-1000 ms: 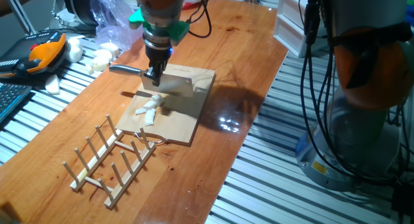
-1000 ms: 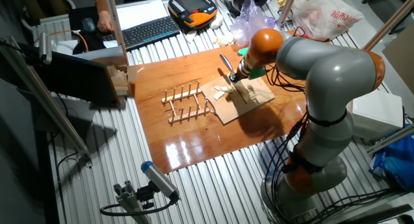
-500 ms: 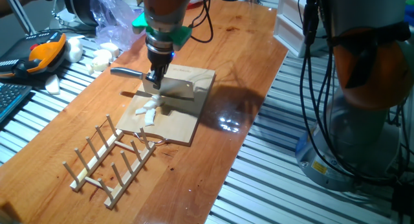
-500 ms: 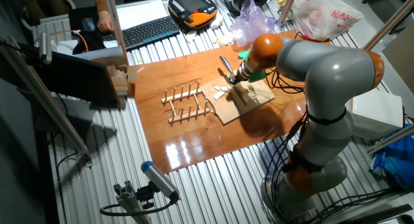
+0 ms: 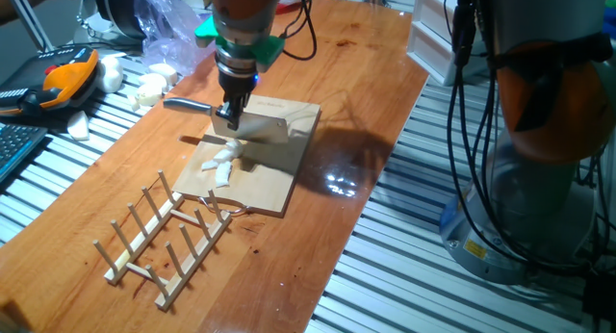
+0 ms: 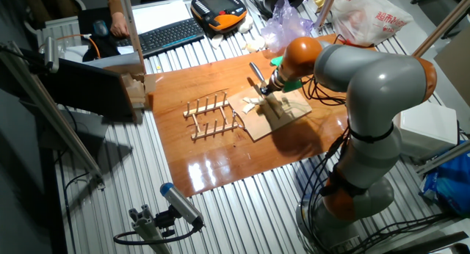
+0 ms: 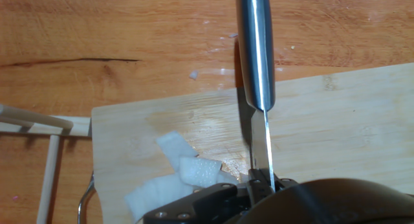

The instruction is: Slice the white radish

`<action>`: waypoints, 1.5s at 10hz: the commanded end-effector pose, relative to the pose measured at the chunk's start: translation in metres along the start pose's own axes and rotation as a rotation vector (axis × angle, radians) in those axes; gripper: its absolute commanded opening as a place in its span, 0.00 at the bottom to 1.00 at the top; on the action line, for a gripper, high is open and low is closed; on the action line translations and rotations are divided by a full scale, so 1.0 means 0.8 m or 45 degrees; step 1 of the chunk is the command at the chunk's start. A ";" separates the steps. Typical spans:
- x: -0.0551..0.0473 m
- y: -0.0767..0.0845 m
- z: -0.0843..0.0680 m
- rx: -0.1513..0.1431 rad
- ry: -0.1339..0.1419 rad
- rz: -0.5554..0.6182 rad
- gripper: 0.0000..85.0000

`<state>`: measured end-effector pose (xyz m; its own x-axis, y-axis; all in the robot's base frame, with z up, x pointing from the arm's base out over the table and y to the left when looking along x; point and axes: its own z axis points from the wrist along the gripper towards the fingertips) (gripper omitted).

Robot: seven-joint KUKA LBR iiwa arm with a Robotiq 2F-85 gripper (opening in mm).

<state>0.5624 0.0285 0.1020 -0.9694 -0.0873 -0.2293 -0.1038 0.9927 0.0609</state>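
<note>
The white radish lies as several pale slices (image 5: 221, 166) on the near left part of the wooden board (image 5: 279, 179). My gripper (image 5: 229, 114) is shut on a metal knife (image 5: 252, 128), blade on edge over the board just behind the slices, handle (image 5: 186, 104) pointing left. In the hand view the slices (image 7: 184, 167) lie left of the knife blade (image 7: 261, 143), which stands on edge above the board (image 7: 336, 127). In the other fixed view the gripper (image 6: 269, 88) is over the board (image 6: 286, 111), with the slices (image 6: 252, 103) beside it.
A wooden dish rack (image 5: 166, 239) stands on the table in front of the board. A cluster of larger white lumps (image 5: 149, 88), a plastic bag (image 5: 166, 30) and an orange pendant (image 5: 60, 80) lie at the back left. A white box (image 5: 433, 35) sits at the right edge.
The gripper with the knife has shifted only slightly above the board. The radish slices lie where they were.
</note>
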 end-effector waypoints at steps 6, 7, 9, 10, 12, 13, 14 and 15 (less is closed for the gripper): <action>0.002 0.004 0.008 -0.007 -0.005 0.008 0.00; 0.002 0.005 0.009 -0.009 -0.005 0.008 0.00; 0.003 0.006 0.013 -0.010 -0.011 0.011 0.00; 0.003 0.006 0.015 -0.010 -0.013 0.011 0.00; 0.003 0.006 0.018 -0.013 -0.019 0.011 0.00; 0.003 0.006 0.020 -0.013 -0.021 0.011 0.00; 0.003 0.006 0.021 -0.015 -0.025 0.012 0.00; 0.004 0.006 0.023 -0.014 -0.027 0.010 0.00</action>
<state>0.5633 0.0344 0.0838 -0.9650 -0.0774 -0.2506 -0.0987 0.9924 0.0735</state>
